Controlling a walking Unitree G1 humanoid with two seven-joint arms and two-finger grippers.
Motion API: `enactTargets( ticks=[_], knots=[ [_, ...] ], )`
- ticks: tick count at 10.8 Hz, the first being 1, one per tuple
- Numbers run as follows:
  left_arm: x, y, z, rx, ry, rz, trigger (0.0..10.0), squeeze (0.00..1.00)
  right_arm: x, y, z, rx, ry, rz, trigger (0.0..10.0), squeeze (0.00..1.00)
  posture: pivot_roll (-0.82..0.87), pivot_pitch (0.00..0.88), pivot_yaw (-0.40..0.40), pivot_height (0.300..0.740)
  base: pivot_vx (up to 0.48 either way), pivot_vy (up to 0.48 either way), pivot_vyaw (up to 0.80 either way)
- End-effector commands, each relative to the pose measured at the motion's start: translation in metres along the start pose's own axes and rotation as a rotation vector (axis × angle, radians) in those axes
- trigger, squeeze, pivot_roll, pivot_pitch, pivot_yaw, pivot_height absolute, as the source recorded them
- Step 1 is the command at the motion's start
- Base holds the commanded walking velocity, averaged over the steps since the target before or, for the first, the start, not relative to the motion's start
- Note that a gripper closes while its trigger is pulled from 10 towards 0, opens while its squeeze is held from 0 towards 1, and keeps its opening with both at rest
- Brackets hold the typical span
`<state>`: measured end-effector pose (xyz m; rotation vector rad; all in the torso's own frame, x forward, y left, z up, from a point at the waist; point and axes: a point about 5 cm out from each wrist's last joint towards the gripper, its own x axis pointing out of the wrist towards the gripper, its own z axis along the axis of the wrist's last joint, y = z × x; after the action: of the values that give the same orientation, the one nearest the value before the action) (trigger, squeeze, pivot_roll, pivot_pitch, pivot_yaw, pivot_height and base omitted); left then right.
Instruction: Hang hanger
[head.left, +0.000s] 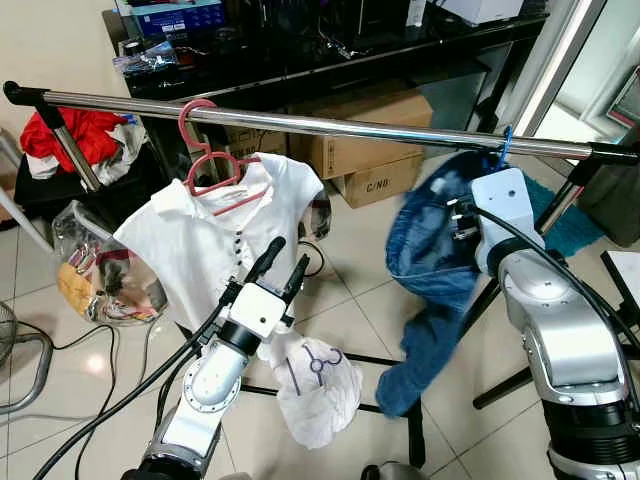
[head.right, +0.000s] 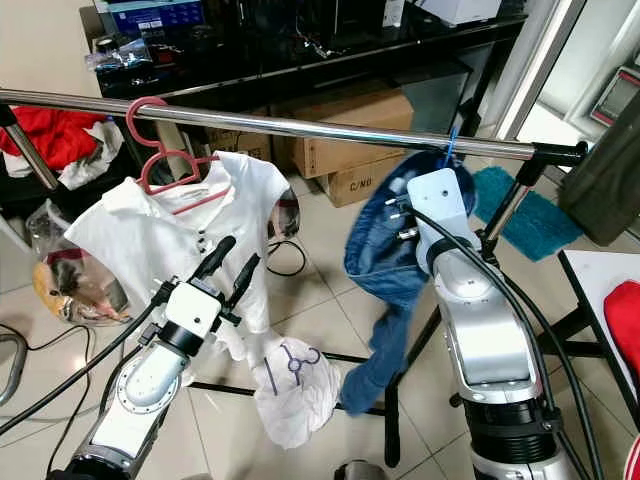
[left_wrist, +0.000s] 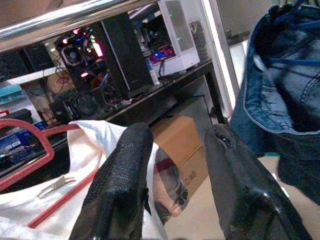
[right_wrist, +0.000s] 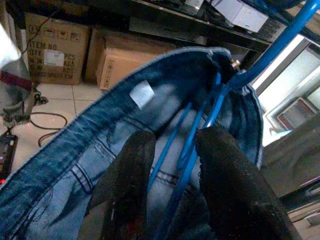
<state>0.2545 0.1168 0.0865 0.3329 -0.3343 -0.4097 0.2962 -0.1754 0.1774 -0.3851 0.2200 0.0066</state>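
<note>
Right wrist view: right gripper (right_wrist: 172, 150) straddles blue hanger (right_wrist: 220, 95); jeans (right_wrist: 90, 145) drape below

One chrome clothes rail (head.left: 330, 127) carries two hangers: one pink hanger (head.left: 205, 160) bearing one white blouse (head.left: 215, 240), and one blue hanger (right_wrist: 235, 80) bearing one pair of blue jeans (head.left: 430, 270). Two robot arms reach toward the rail, a left gripper (head.left: 282, 262) and a right gripper (right_wrist: 172, 165), each with two black fingers. Behind the rail stand two cardboard boxes (head.left: 375, 150), while one red garment (head.left: 75, 135) lies at the rail's end and one white printed cloth (head.left: 318, 385) rests on the tiled floor.
</note>
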Motion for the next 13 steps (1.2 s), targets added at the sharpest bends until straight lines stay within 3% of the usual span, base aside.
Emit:
enactTargets(
  ticks=[1, 6, 7, 9, 13],
  knots=[
    [0.002, -0.002, 0.001, 0.009, -0.009, -0.012, 10.0, 0.0, 0.002, -0.002, -0.007, -0.01, 0.031, -0.011, 10.0, 0.0, -0.02, 0.039, 0.009, 0.74, 0.0, 0.0, 0.0],
    [0.001, -0.004, 0.0, 0.007, -0.004, -0.022, 10.0, 0.0, -0.008, -0.006, 0.004, -0.053, -0.051, -0.07, 10.0, 0.0, -0.03, 0.038, 0.01, 0.74, 0.0, 0.0, 0.0],
    [0.001, -0.006, 0.001, 0.004, -0.009, -0.036, 10.0, 0.0, -0.008, -0.022, 0.012, -0.056, -0.086, -0.137, 10.0, 0.0, -0.04, 0.04, 0.011, 0.74, 0.0, 0.0, 0.0],
    [0.002, -0.007, 0.0, 0.0, -0.007, -0.037, 10.0, 0.0, -0.008, -0.03, 0.014, -0.074, -0.093, -0.159, 10.0, 0.0, -0.05, 0.047, 0.009, 0.74, 0.0, 0.0, 0.0],
    [0.001, -0.009, -0.001, -0.005, 0.0, -0.027, 10.0, 0.0, 0.003, -0.009, -0.004, -0.092, -0.001, 0.043, 10.0, 0.0, -0.04, 0.045, 0.0, 0.74, 0.0, 0.0, 0.0]
  ],
)
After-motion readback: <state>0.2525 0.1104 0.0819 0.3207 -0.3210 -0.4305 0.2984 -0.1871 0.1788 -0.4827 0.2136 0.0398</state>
